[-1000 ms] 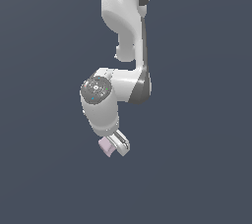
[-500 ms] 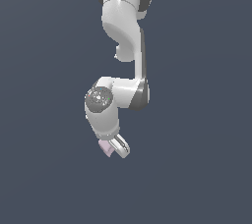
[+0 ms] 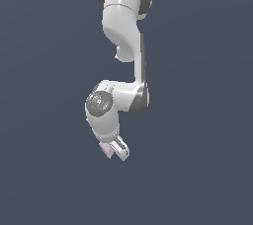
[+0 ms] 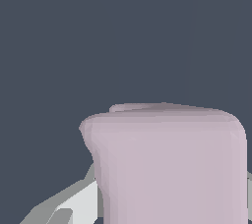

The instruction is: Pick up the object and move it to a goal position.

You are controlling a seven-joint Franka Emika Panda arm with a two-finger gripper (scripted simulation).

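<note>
The object [image 3: 105, 149] is a small pale pink-lilac block held at the tip of the white arm, low in the exterior view. My gripper [image 3: 114, 152] is shut on it, with one grey finger [image 3: 121, 148] showing on the exterior view's right of the block. In the wrist view the object [image 4: 167, 164] fills the lower part of the picture as a rounded pink-lilac mass, and a grey-white finger [image 4: 74, 206] shows beside it. The curved notch is not visible. No goal marker shows in either view.
The white arm [image 3: 123, 46] hangs from above, bent at the elbow [image 3: 136, 95]. Only a plain dark blue-grey background surrounds it; no table, edge or other thing shows.
The arm has come down slightly in the exterior view, with the object still in the gripper and nearly in place; the upper links have shifted a little the same way. The grip looks unchanged.
</note>
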